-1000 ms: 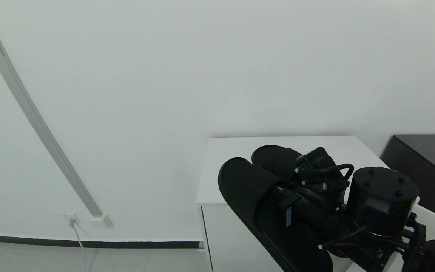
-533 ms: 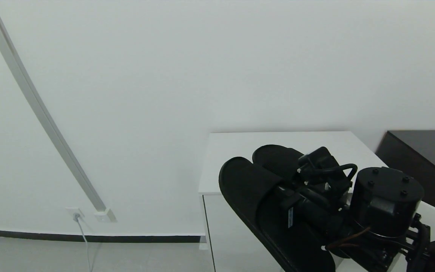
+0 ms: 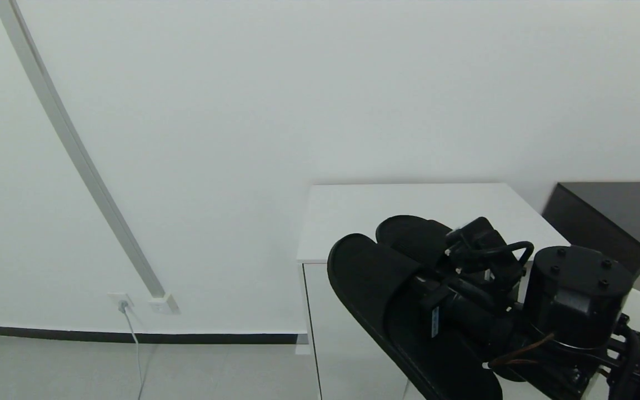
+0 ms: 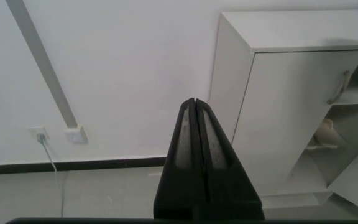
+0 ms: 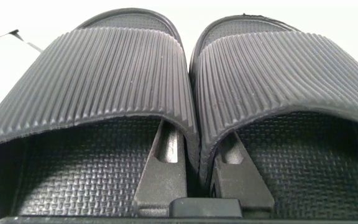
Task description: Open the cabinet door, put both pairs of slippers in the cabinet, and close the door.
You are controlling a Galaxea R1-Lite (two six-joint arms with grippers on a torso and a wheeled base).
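Note:
My right gripper (image 3: pixel 428 286) is shut on a pair of black slippers (image 3: pixel 375 272), held in the air in front of the white cabinet (image 3: pixel 409 208). In the right wrist view one finger (image 5: pixel 166 155) lies inside each slipper (image 5: pixel 104 81) under the ribbed straps, pinching the two inner walls together. The left gripper (image 4: pixel 195 106) is shut with nothing in it, out in front of the cabinet (image 4: pixel 291 112). The cabinet's near door with a handle (image 4: pixel 338 87) is closed. Beside it the shelves stand open, and a light-coloured slipper (image 4: pixel 325 133) lies on one.
A dark table (image 3: pixel 620 211) stands just right of the cabinet. On the wall to the left are a slanted grey strip (image 3: pixel 75 150) and a socket with a hanging cable (image 3: pixel 124 305). Bare floor (image 3: pixel 131 366) lies left of the cabinet.
The whole head picture has shifted, so the camera has moved. The black slippers stay held in my right gripper in the same way.

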